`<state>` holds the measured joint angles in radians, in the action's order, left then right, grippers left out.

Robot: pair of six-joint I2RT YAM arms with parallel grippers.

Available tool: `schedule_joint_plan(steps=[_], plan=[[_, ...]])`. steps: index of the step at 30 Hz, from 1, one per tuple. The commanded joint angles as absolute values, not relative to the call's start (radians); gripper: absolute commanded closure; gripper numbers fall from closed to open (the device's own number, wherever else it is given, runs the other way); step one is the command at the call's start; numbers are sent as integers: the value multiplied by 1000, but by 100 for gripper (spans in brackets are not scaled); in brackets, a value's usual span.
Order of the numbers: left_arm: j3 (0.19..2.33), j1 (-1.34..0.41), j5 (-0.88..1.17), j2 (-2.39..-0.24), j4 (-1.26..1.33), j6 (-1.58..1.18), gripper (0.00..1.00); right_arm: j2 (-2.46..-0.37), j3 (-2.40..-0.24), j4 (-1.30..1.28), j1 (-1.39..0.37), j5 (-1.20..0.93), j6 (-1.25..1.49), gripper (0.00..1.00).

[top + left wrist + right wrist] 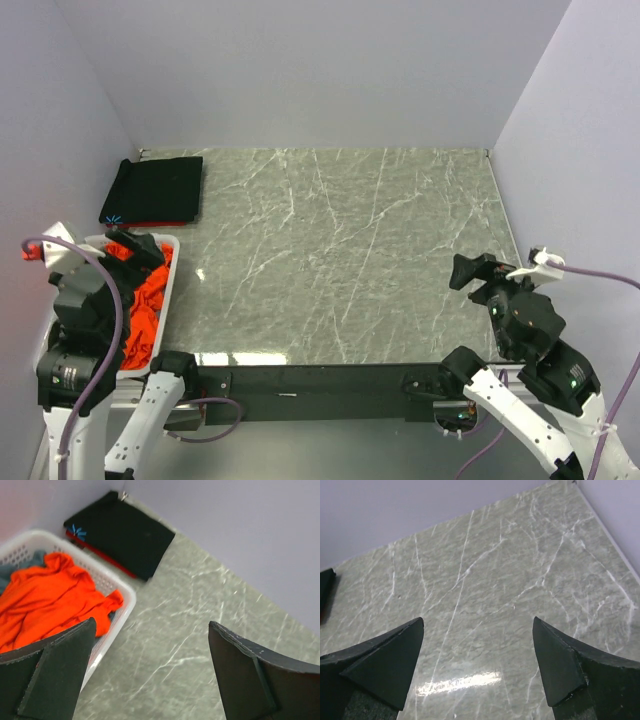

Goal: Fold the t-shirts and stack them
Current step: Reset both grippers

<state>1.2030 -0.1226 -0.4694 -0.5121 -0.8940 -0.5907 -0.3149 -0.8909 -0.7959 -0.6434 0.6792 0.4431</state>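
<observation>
- Claws: I saw left claw [152,625] and right claw [478,621] spread wide, empty.
- Orange-red shirt [45,600] lay crumpled in basket [112,582], below left claw.
- Black shirt [125,535] sat folded on counter [485,555] beyond left claw.

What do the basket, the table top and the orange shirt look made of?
Basket: white plastic, going by its stiff rim and perforated walls. Table top: grey-green with white veins and glossy glare, so polished marble or a marble-look laminate; unclear which. Orange shirt: soft matte cloth, crumpled in loose folds.
</observation>
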Motion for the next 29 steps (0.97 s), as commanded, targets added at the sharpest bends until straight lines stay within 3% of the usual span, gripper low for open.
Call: schedule_joint_plan(steps=[1, 13, 29], plan=[[1123, -130, -486, -418, -871, -603, 1, -229, -848, -690, -640, 744, 391, 5], [933, -130, -448, -287, -738, -603, 0, -186, -801, -684, -641, 767, 379, 4], [899, -130, -471, -318, -672, -591, 1, -179, -762, -612, -641, 749, 305, 4]])
